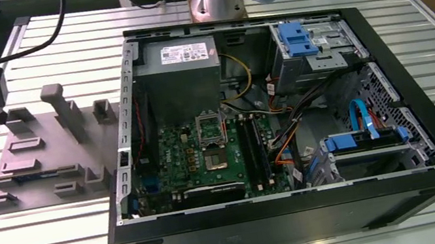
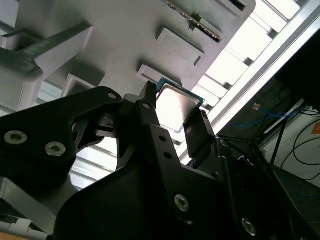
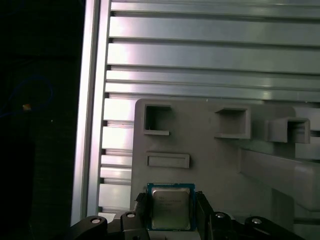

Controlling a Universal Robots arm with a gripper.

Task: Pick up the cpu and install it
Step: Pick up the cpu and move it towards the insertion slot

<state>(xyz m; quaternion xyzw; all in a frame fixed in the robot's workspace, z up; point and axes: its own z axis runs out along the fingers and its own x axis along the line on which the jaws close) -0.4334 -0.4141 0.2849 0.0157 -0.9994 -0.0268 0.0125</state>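
Gripper (image 3: 171, 199) clamped on the cpu (image 3: 170, 209): black fingers (image 3: 142, 207) press both edges of the square chip, with its shiny metal lid and thin green rim, above the matte grey fixture (image 3: 220, 165) on the ribbed aluminium table (image 3: 200, 50). The exterior view adds the open black case (image 1: 303, 210), its green board (image 1: 176, 162) and socket (image 1: 210, 126), well apart.
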